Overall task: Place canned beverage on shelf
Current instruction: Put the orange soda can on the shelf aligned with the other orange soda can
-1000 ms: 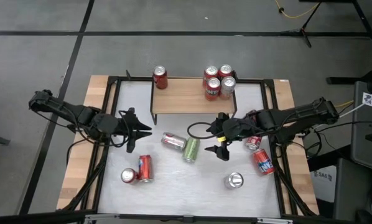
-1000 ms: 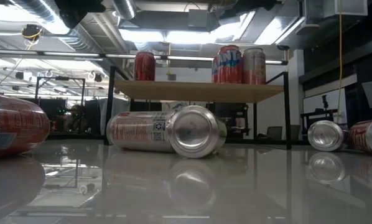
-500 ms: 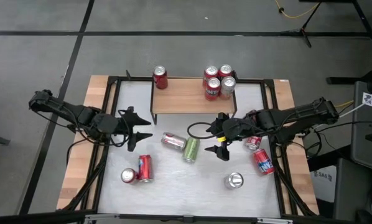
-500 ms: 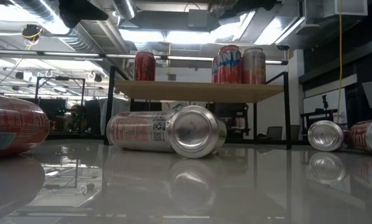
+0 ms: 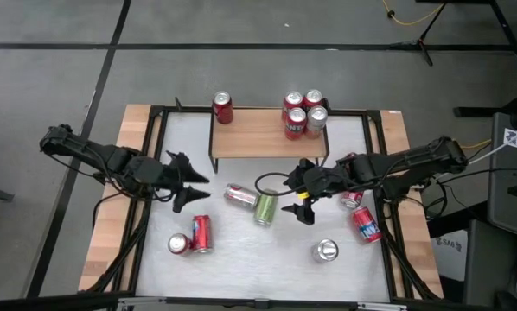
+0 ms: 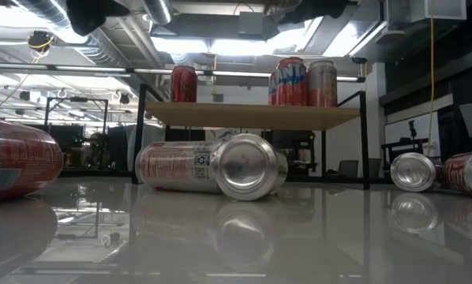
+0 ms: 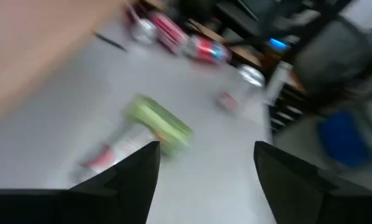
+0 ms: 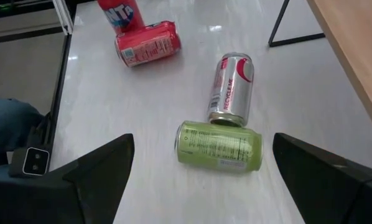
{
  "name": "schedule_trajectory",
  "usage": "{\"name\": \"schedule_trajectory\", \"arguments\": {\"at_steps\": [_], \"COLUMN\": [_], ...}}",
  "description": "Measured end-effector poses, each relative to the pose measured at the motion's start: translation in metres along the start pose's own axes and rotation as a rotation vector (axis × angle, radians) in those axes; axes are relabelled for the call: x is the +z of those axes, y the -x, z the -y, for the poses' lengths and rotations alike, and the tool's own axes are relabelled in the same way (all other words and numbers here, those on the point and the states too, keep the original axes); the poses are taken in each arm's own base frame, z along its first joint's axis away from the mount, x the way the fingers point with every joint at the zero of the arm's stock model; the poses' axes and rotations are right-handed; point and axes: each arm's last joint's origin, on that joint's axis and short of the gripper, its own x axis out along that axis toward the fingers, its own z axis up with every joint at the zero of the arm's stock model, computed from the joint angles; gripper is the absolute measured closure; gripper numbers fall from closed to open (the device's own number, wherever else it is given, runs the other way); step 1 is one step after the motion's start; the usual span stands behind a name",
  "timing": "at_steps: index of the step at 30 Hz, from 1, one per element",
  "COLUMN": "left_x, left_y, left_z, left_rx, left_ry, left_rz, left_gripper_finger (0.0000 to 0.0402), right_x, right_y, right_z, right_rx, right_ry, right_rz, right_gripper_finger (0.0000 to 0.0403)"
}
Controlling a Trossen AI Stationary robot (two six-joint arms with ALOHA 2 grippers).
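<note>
We count five cans on the shelf (image 5: 263,136), eight left on the worktop (image 5: 241,250). Our right end effector (image 5: 303,200), fingers spread and empty, hovers by the green can (image 5: 265,208); the left end effector (image 5: 182,179) hangs open, empty, near the worktop's left edge.

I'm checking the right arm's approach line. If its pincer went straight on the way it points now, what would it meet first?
Most likely the green can, lying on its side straight ahead of the open right pincer. The silver can lies just beyond it, end against the green can's side. Depth is hard to judge.
</note>
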Motion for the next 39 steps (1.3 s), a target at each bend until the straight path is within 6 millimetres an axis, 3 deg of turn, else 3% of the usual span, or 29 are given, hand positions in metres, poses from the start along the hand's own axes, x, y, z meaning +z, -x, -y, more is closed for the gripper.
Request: {"name": "schedule_trajectory", "arguments": {"at_steps": [7, 13, 18, 23, 29, 39], "left_x": [-0.012, -0.023, -0.036, -0.053, -0.068, -0.086], "left_y": [-0.003, 0.001, 0.009, 0.018, 0.021, 0.0], "left_z": [0.013, 0.024, 0.03, 0.03, 0.031, 0.04], "left_rx": [-0.151, -0.211, -0.139, 0.054, 0.253, 0.376], "left_ry": [0.277, 0.637, 0.941, 1.133, 1.228, 1.189], "left_rz": [-0.206, -0.433, -0.693, -0.911, -0.923, -0.906], "left_gripper_finger": [0.0151, 0.0151, 0.0151, 0.0151, 0.0151, 0.0151], "right_x": [-0.001, -0.001, -0.001, -0.001, -0.001, -0.001], "right_y": [-0.005, -0.006, -0.007, -0.007, -0.007, -0.006], "right_z": [0.0, 0.0, 0.0, 0.0, 0.0, 0.0], "right_rx": [-0.004, -0.005, -0.006, -0.006, -0.006, -0.007], "right_ry": [0.002, 0.002, 0.003, 0.003, 0.003, 0.006], "right_rz": [-0.012, -0.016, -0.017, -0.018, -0.018, -0.018], "right_gripper_finger": [0.0031, 0.0031, 0.0031, 0.0031, 0.0031, 0.0031]}}
